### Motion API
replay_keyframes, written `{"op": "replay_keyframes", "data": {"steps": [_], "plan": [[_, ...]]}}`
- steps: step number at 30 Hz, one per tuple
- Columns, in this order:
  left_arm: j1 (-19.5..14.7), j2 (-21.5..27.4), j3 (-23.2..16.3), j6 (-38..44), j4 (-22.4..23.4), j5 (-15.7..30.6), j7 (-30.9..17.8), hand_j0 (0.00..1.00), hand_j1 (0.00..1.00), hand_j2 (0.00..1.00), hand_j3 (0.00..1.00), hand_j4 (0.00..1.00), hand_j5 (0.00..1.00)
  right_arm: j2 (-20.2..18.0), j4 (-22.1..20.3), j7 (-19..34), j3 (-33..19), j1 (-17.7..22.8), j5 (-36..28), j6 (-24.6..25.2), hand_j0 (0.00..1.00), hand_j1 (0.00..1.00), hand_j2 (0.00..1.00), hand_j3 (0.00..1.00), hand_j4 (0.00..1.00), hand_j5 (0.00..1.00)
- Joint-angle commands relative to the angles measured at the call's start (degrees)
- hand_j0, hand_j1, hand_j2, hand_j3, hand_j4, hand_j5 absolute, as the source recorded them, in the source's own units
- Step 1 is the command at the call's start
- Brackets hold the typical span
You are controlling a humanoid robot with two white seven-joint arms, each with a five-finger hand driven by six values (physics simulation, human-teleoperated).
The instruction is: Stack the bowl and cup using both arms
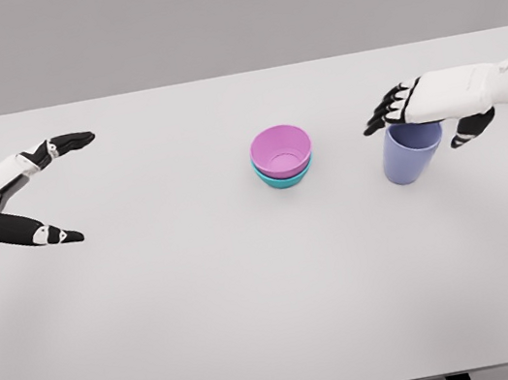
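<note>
We see a pink bowl [281, 153] already sitting inside a teal bowl [284, 179] near the middle of the white bench [255, 308], so the bowl part of the stack looks done. What remains, as we judge it, is the lavender cup [411, 152], which stands upright to the right of the bowls and well apart from them.

Our right hand [427, 110] is over the cup's rim from the far right side, fingers reaching past the rim on the left and the thumb hanging down on the right. We cannot tell whether it is pinching the cup or only resting above it; no firm contact is visible, and the fingers look loosely spread rather than pressed together. Our left hand [33, 194] hovers over the left part of the bench, fingers and thumb spread wide, holding nothing and far from everything.

The risks we see from here:
- A grip taken only at the rim may be shallow, so the cup could slip or tilt as it lifts.
- If the fingers close unevenly, they could push the cup over on the bench.
- Carrying the cup left too low could knock the bowls and unseat the pink one.
- A release off centre could leave the cup leaning against the bowl wall.
</note>
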Motion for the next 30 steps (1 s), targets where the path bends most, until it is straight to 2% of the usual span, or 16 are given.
{"op": "replay_keyframes", "data": {"steps": [1, 13, 27, 30], "plan": [[0.0, 0.0, 0.0, 0.1, 0.0, 0.4, 0.0, 1.00, 1.00, 1.00, 1.00, 1.00, 1.00, 0.0, 0.5, 0.0, 0.3, 0.0, -0.3, 0.1, 1.00, 1.00, 1.00, 1.00, 1.00, 1.00], [0.0, 0.0, -0.2, 0.1, 0.0, 0.4, 0.0, 1.00, 1.00, 1.00, 1.00, 1.00, 1.00, 1.4, 3.3, 0.0, 2.0, -1.2, 0.5, 0.1, 1.00, 1.00, 1.00, 1.00, 1.00, 1.00], [0.1, 0.0, -0.2, 0.1, 0.0, 0.4, 0.0, 1.00, 1.00, 1.00, 1.00, 1.00, 1.00, 2.0, 3.5, 0.0, 2.9, -1.3, 0.6, 0.1, 1.00, 1.00, 1.00, 1.00, 1.00, 1.00], [0.1, 0.0, -0.2, 0.1, 0.1, 0.4, 0.0, 1.00, 1.00, 1.00, 1.00, 1.00, 1.00, 2.0, 3.6, 0.0, 3.3, -1.4, 0.6, 0.1, 0.97, 0.97, 0.97, 0.97, 0.97, 0.97]]}}
